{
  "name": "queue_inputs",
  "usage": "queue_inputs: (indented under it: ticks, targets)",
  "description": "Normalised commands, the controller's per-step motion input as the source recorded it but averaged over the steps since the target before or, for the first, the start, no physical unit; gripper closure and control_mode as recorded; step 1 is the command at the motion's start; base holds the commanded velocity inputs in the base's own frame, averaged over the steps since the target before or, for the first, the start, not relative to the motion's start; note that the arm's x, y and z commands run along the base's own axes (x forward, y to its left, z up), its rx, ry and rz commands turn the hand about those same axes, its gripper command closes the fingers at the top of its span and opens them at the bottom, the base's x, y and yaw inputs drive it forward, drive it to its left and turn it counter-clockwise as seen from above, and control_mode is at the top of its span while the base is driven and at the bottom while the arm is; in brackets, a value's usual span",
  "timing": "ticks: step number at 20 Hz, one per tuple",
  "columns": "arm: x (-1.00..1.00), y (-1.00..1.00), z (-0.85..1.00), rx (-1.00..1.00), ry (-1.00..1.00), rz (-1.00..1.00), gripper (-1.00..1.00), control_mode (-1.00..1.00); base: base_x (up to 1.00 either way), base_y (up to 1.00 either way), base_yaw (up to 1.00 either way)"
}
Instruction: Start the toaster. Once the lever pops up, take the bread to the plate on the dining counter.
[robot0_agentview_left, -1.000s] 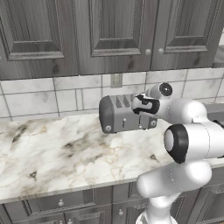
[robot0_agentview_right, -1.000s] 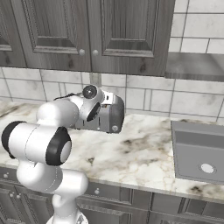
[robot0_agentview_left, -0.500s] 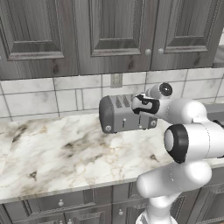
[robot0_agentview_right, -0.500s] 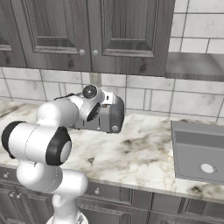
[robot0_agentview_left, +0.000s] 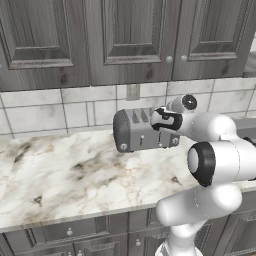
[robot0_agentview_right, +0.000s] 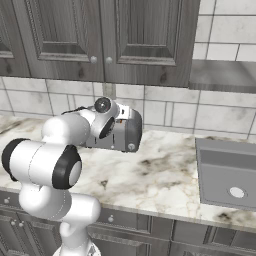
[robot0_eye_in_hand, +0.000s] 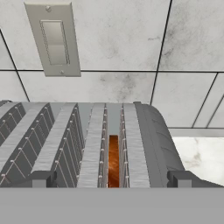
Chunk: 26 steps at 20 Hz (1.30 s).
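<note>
1. Change since the earlier frames: none seen; arm, toaster (robot0_agentview_left: 142, 130) and counter sit as before.
2. Gripper (robot0_eye_in_hand: 111, 178): held over the toaster's top at its knob end, fingers (robot0_eye_in_hand: 43, 178) spread wide apart, one tip at each side of the slots, clamped on nothing.
3. Toaster: grey, boxy, standing on the marble worktop (robot0_agentview_left: 65, 175) close to the tiled wall (robot0_agentview_left: 45, 112); the white arm (robot0_agentview_right: 70, 132) covers part of it in the right base view.
4. Bread (robot0_eye_in_hand: 113, 159): brown slice standing down inside one top slot of the toaster.
5. Wall switch plate (robot0_eye_in_hand: 54, 39): on the tiles directly behind the toaster.
6. Sink (robot0_agentview_right: 227, 172): grey, set in the worktop, well apart from the toaster.
7. Room: dark grey panelled wall cabinets (robot0_agentview_left: 125, 37) above, grey drawers (robot0_agentview_left: 70, 232) below the worktop.
</note>
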Motion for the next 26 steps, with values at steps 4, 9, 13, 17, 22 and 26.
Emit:
queue_inputs:
  ticks: [4,9,13,17,22,26]
  targets:
    - [0.0,0.0,0.0,0.0,0.0,0.0,-1.0,-1.0,0.0,0.0,0.0]
    - [0.0,0.0,0.0,0.0,0.0,0.0,-1.0,-1.0,0.0,0.0,0.0]
    - [0.0,0.0,0.0,0.0,0.0,0.0,-1.0,-1.0,0.0,0.0,0.0]
    - [0.0,0.0,0.0,0.0,0.0,0.0,-1.0,-1.0,0.0,0.0,0.0]
    - [0.0,0.0,0.0,0.0,0.0,0.0,-1.0,-1.0,0.0,0.0,0.0]
    - [0.0,0.0,0.0,0.0,0.0,0.0,-1.0,-1.0,0.0,0.0,0.0]
